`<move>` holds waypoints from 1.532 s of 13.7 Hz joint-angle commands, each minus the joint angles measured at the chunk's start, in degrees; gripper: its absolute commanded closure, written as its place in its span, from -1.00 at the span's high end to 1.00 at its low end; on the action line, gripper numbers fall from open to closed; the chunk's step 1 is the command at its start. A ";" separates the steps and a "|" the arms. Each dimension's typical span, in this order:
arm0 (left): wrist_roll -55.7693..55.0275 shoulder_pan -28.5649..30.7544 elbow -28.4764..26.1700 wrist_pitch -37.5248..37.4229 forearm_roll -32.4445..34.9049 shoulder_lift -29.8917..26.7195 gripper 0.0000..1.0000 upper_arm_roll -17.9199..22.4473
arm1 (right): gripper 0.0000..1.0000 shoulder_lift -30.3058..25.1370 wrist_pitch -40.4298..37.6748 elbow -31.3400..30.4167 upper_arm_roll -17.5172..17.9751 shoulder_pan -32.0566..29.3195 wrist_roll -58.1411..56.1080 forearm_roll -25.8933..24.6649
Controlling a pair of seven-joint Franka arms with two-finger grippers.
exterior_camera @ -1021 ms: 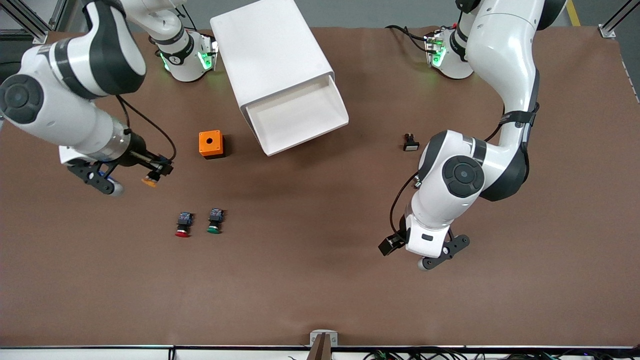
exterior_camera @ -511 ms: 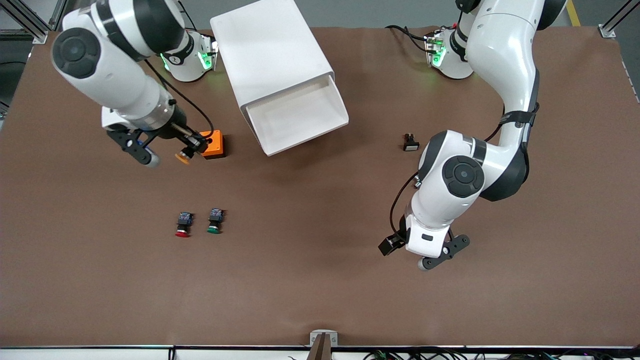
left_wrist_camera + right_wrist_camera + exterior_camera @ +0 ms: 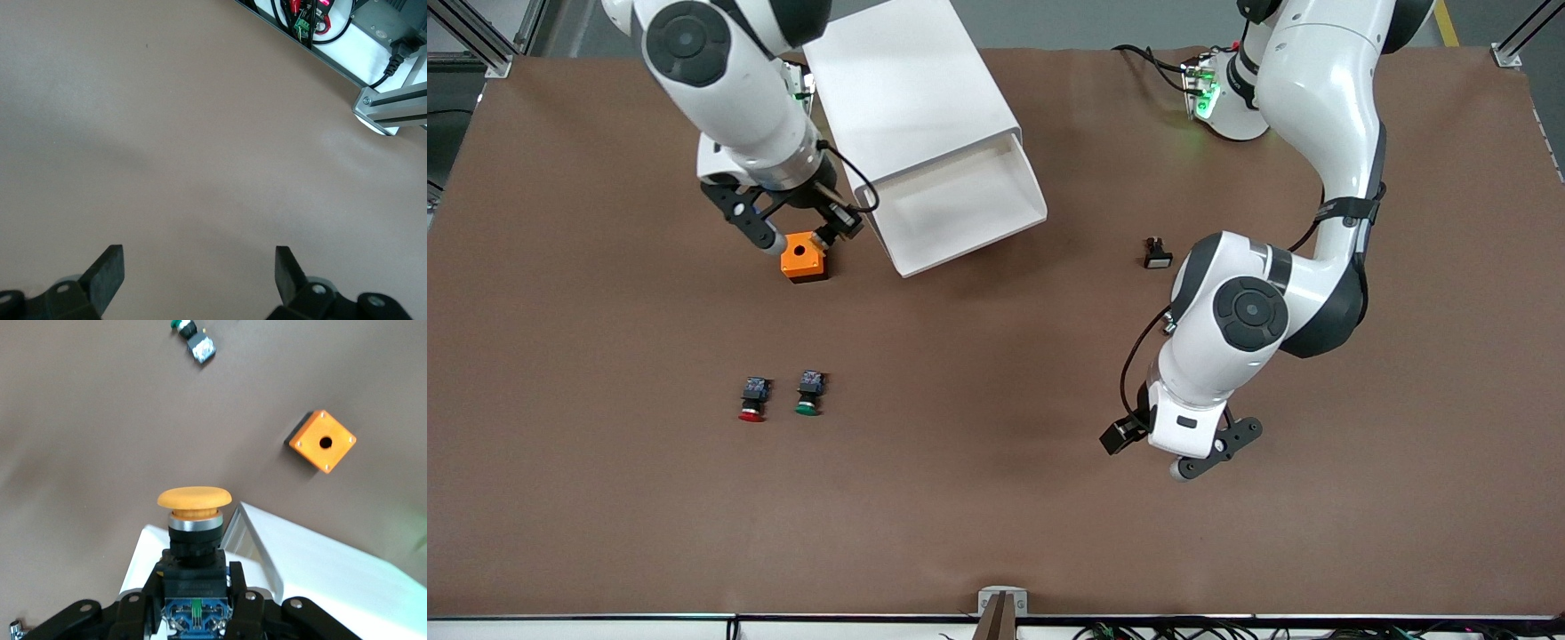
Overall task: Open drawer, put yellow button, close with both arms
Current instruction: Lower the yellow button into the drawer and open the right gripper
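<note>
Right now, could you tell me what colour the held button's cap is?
Yellow-orange cap, clearest in the right wrist view.

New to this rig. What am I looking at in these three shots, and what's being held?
Two white Franka robot arms work at a brown table. The front view looks down from a high camera facing them; the other two come from cameras on each arm's wrist.

The right gripper is shut on the yellow button, up in the air beside the corner of the open drawer, the top one of a white cabinet, with the orange box close by.

The left gripper is open, holds nothing, and waits over bare table.

On the table are also a red-capped button, a green-capped button and a small black and white part.
</note>
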 commanded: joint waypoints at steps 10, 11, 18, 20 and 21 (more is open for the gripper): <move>-0.20 -0.06 -2.09 0.19 0.81 -1.99 0.99 -0.09 | -1.00 1.24 6.98 -2.18 -0.74 12.22 17.83 -0.22; -0.20 -0.06 -2.17 0.19 0.81 -1.99 0.99 0.00 | -1.00 1.94 7.52 -2.10 -0.74 13.02 19.15 -0.75; -0.20 -0.06 -2.17 0.19 0.81 -1.90 0.99 -0.09 | -1.00 6.69 11.73 -1.48 -0.74 17.77 27.06 -2.77; -0.20 -0.06 -2.09 0.19 0.81 -1.90 0.99 -0.09 | -1.00 8.01 12.27 -1.13 -0.74 18.73 28.91 -2.86; -0.20 -0.15 -2.09 0.19 0.81 -1.90 0.99 -0.09 | -1.00 8.80 12.62 -0.78 -0.74 19.09 29.44 -3.03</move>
